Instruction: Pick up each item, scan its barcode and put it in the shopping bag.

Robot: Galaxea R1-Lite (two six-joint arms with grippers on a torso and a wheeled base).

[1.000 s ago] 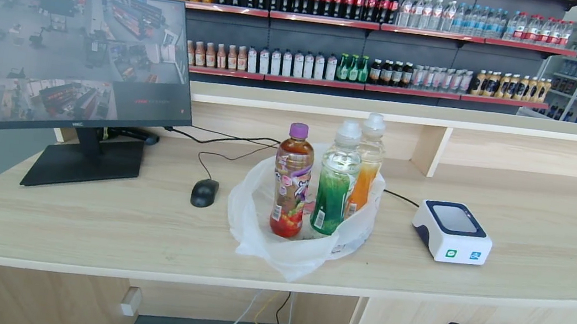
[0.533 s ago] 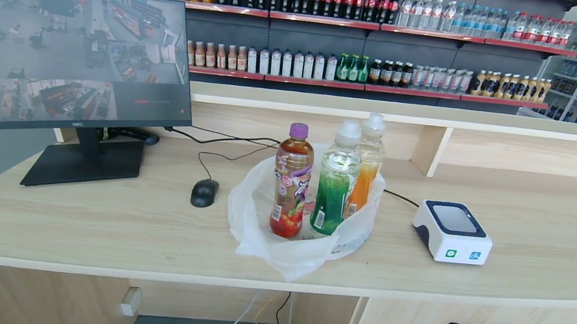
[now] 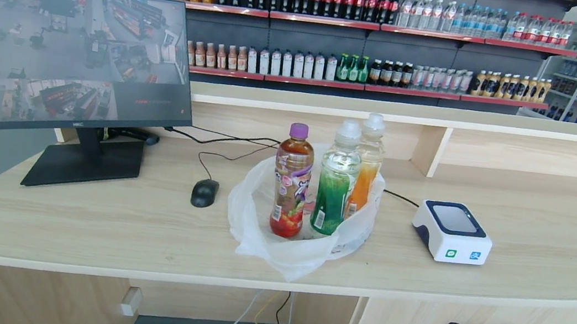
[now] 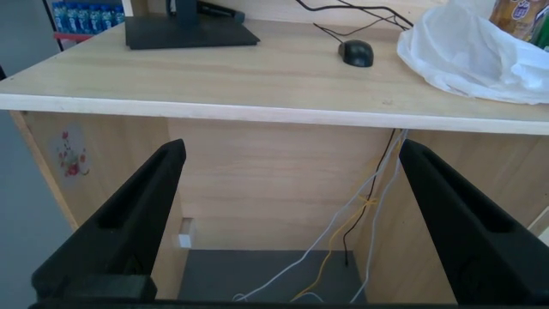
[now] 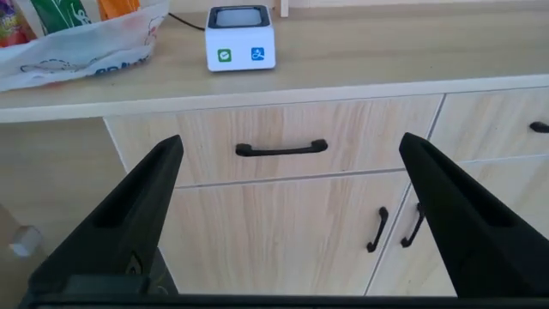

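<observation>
L to R. Left claw (image 4: 292, 153): wide open, empty, low in front of the counter (image 3: 90, 225), below its top edge. On the counter above it: monitor (image 3: 65, 57) far left, then mouse (image 3: 204, 192), both well apart from the claw.

Centre: shopping bag (image 3: 256, 236), white plastic, mouth open, near the counter's front edge. Inside it, upright & close together: purple-cap bottle (image 3: 291, 185), green-label bottle (image 3: 335, 187), and orange bottle (image 3: 371, 159) behind. Scanner (image 3: 452, 231) sits to the bag's right, apart from it, window up.

Right claw (image 5: 292, 146): also wide open, nothing in it, low in front of the drawer fronts (image 5: 283, 120), below the scanner.

Step, my read: all 3 bottles seen are bagged, so pick/scan/bag looks done or v. near done. Can't tell whether each was scanned. Next move prob. just parking the arms. If another item comes, a claw must first rise above the counter edge. Bag & bottles sit up on top, well apart from both claws.
</observation>
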